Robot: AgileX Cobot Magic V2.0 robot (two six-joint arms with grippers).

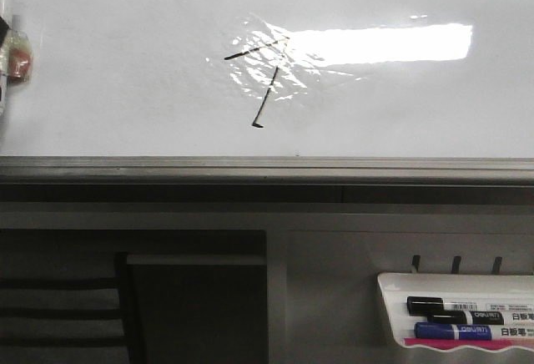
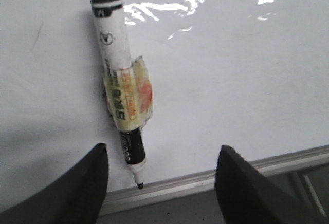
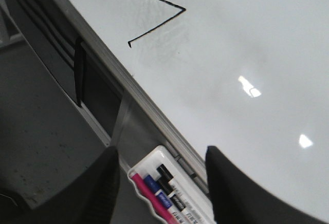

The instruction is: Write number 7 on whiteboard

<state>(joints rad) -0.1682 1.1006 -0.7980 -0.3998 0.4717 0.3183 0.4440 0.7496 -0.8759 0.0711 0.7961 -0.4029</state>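
Observation:
The whiteboard (image 1: pixel 125 63) fills the upper front view, with a bright glare patch in the middle. The number 7 (image 1: pixel 265 95) is drawn on it in thin black line, partly inside the glare; it also shows in the right wrist view (image 3: pixel 159 24). A black-and-white marker (image 2: pixel 121 80) wrapped in yellowish tape lies against the board (image 2: pixel 231 70), its tip down at the grey rail. It shows at the far left in the front view (image 1: pixel 7 47). My left gripper (image 2: pixel 162 183) is open and empty just short of the marker. My right gripper (image 3: pixel 162 183) is open and empty.
A grey metal rail (image 1: pixel 267 166) runs under the board. A small white tray (image 1: pixel 392 297) hangs below it at the right with black, blue and pink markers; it lies behind my right fingers in the right wrist view (image 3: pixel 154 157). A dark frame opening is at lower left.

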